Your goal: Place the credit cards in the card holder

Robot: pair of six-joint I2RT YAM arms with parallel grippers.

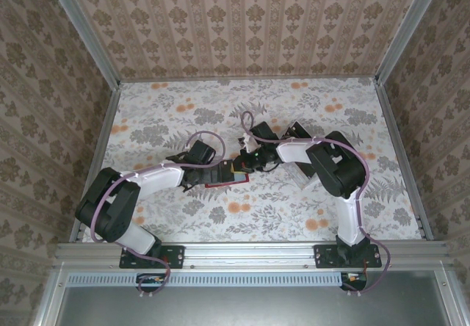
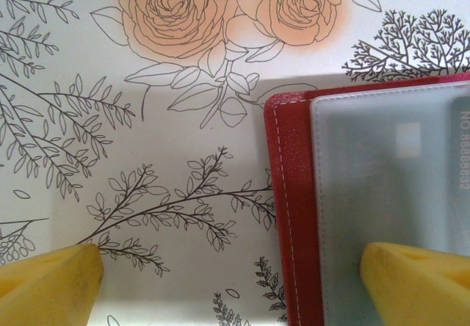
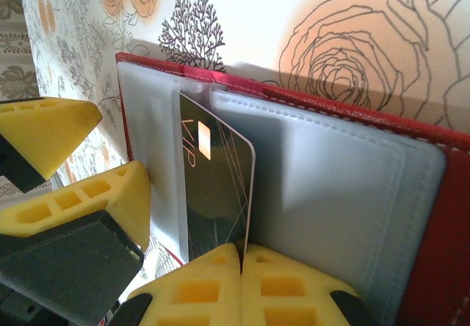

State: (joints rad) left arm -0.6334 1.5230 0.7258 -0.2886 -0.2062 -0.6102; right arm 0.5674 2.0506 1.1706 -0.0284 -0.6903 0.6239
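The red card holder (image 3: pixel 455 216) lies open on the flowered table, its frosted sleeves facing up. My right gripper (image 3: pixel 241 256) is shut on a black credit card (image 3: pixel 213 186) marked VIP. The card lies nearly flat with its far end in a sleeve near the holder's left side. My left gripper (image 2: pixel 231 285) is wide open. One of its yellow fingers (image 2: pixel 415 282) rests on the holder's sleeve (image 2: pixel 382 194), and the other sits off the red edge (image 2: pixel 294 194) over the table. From above, both grippers meet at the holder (image 1: pixel 220 183) mid-table.
A clear plastic tray (image 1: pixel 299 173) lies under the right forearm, just right of the holder. Patterned walls and metal rails enclose the table on the left, right and far sides. In the right wrist view, the left arm's yellow fingers (image 3: pixel 88 197) crowd the holder's left edge.
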